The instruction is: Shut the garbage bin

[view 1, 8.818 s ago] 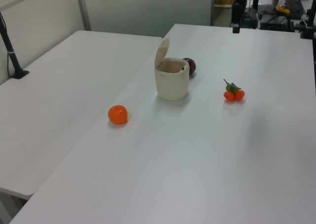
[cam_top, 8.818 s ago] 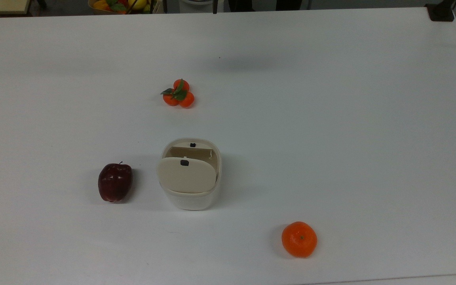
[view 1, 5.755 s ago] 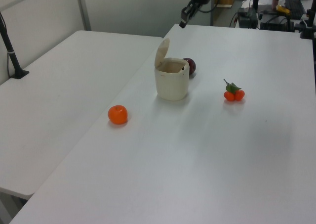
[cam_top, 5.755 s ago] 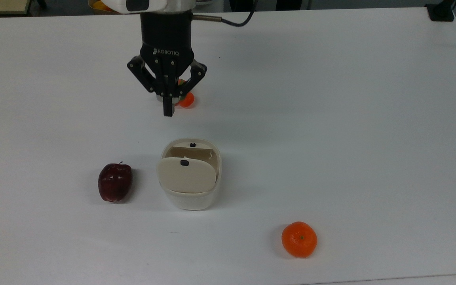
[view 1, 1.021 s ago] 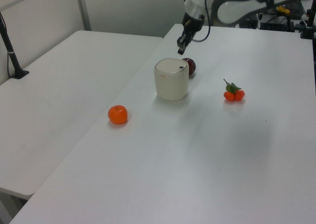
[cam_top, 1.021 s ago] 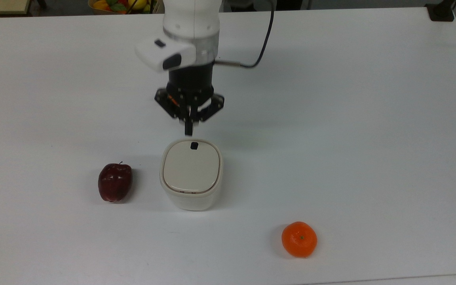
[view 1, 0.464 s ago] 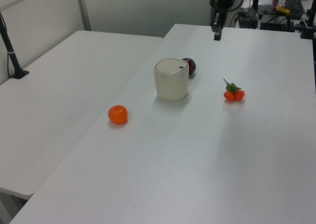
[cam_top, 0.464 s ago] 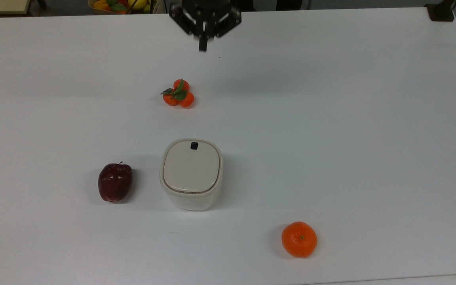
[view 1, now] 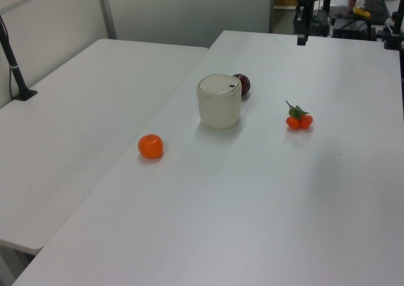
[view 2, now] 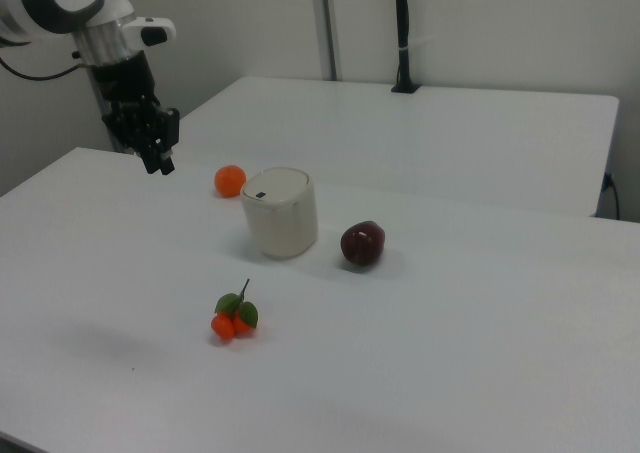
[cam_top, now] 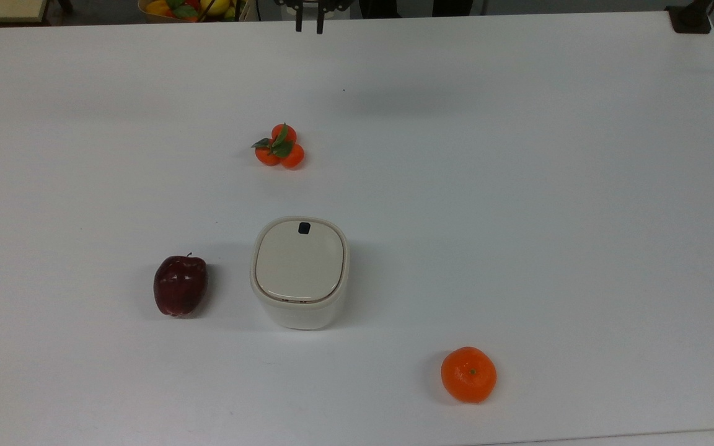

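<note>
The garbage bin (cam_top: 299,310) stands near the middle of the white table, cream-white and rounded-square. Its beige lid (cam_top: 298,260) lies flat and shut on the rim, with the black square mark toward the top view's top. The bin also appears in the left view (view 1: 219,106) and the right view (view 2: 281,218). My gripper (cam_top: 308,26) hangs at the table's far edge in the top view, well away from the bin. Its two fingertips stand apart with nothing between them. It is also seen in the left view (view 1: 302,38) and the right view (view 2: 160,163).
A dark red apple (cam_top: 180,285) sits just to the top view's left of the bin. An orange (cam_top: 468,374) lies toward the front right, and a small leafy cluster of tangerines (cam_top: 280,147) lies behind the bin. A fruit basket (cam_top: 189,7) stands beyond the far edge.
The bin's lid, open at first, is now shut. Since one second ago my gripper has risen and drawn back from the bin to the table's far edge, and its fingers have parted.
</note>
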